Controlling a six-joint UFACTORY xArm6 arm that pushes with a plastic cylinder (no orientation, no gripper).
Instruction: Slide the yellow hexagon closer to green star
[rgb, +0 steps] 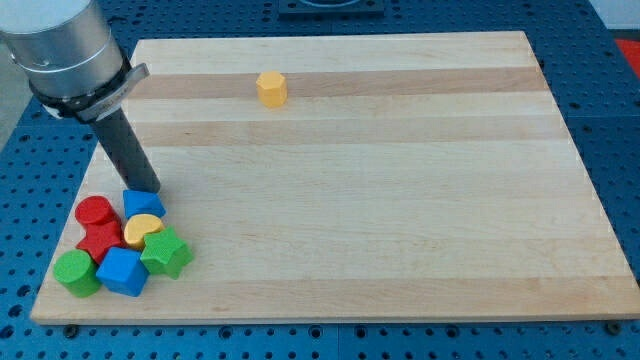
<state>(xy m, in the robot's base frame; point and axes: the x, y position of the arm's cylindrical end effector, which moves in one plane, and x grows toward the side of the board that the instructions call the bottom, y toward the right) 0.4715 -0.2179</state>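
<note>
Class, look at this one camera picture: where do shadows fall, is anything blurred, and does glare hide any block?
Camera view: lighting is soft and even; the yellow hexagon casts only a faint shadow at its base. My tip sits just above the blue block at the cluster's top edge. The green star is sharp, as are the board's edges. No glare hides any block.

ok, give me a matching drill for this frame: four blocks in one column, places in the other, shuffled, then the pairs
Column 1
1. yellow hexagon
2. green star
3. green cylinder
4. red cylinder

Column 2
A. leftmost block of the cluster, at its bottom left corner
B. alone near the view's top, far from the cluster
C. right edge of the cluster, below the yellow half-round block
D. upper left of the cluster, left of the upper blue block

Pairs: 1-B, 2-C, 3-A, 4-D

My tip sits at the cluster's top, just above the upper blue block.
</note>
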